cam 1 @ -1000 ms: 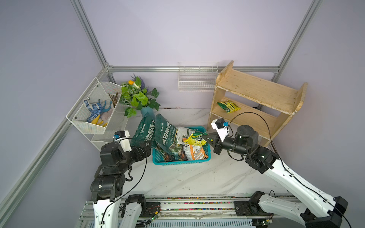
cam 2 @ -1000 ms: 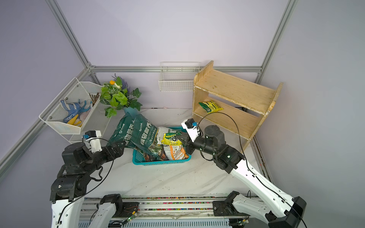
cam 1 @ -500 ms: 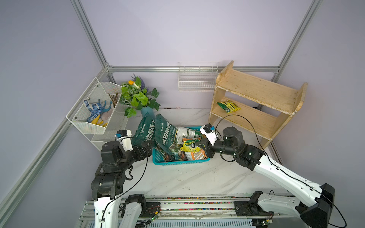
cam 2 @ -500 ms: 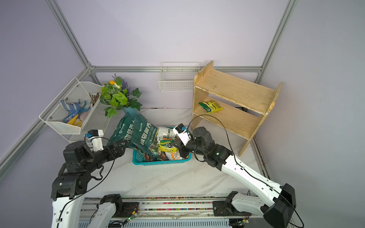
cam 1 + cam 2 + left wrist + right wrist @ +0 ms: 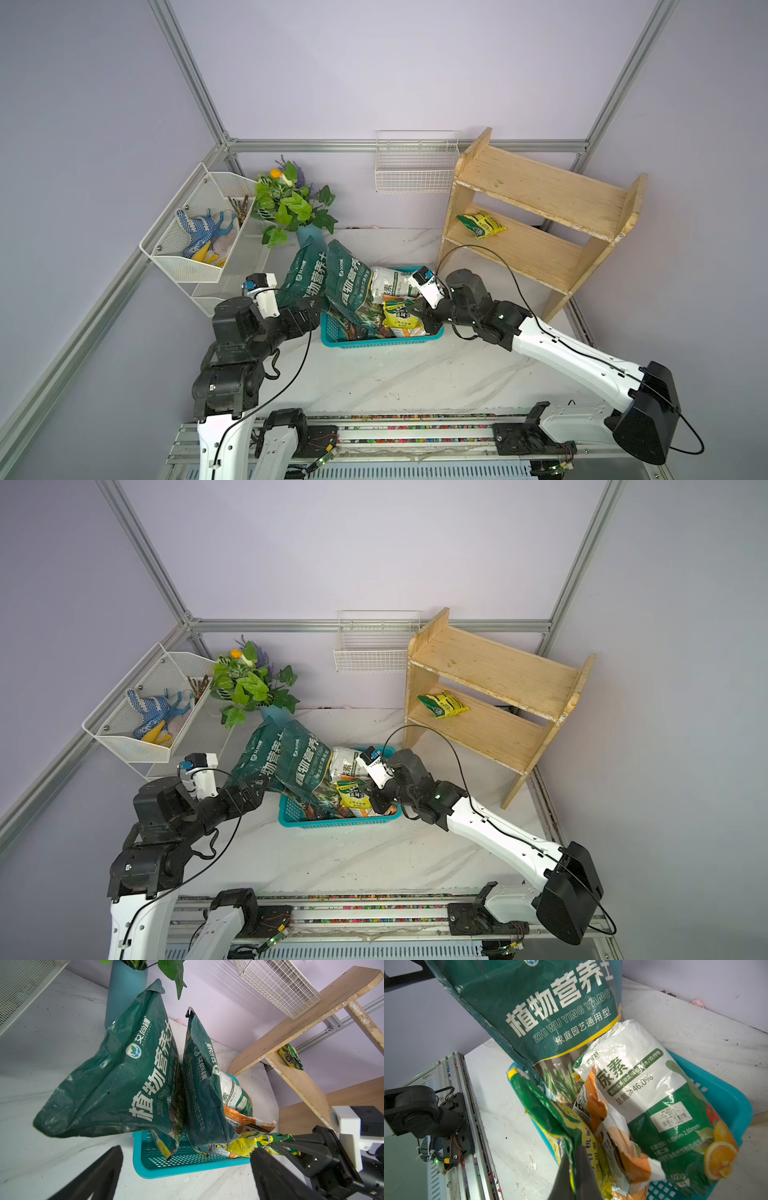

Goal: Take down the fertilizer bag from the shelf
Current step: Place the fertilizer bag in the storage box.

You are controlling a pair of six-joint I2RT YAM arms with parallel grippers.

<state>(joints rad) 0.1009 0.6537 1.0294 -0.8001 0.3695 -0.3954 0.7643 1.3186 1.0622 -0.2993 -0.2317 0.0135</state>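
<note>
Gripping yellow-green fertilizer bag (image 5: 397,318) in right end effector (image 5: 415,316), low over teal basket (image 5: 374,343), presumably for release. Holding left end effector (image 5: 313,309) open, empty, beside dark green sacks (image 5: 349,286).

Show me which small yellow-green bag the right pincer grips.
The yellow-green bag at the teal basket, its crumpled edge pinched in the shut right pincer. The other bag lies free on the lower board of the wooden shelf.

I see left arm (image 5: 232,328) and right arm (image 5: 557,345): white links, black joints, black cable (image 5: 471,245) loops. White wrist camera (image 5: 428,286) blocks; right gripper (image 5: 278,1144) black, silver screws.
</note>
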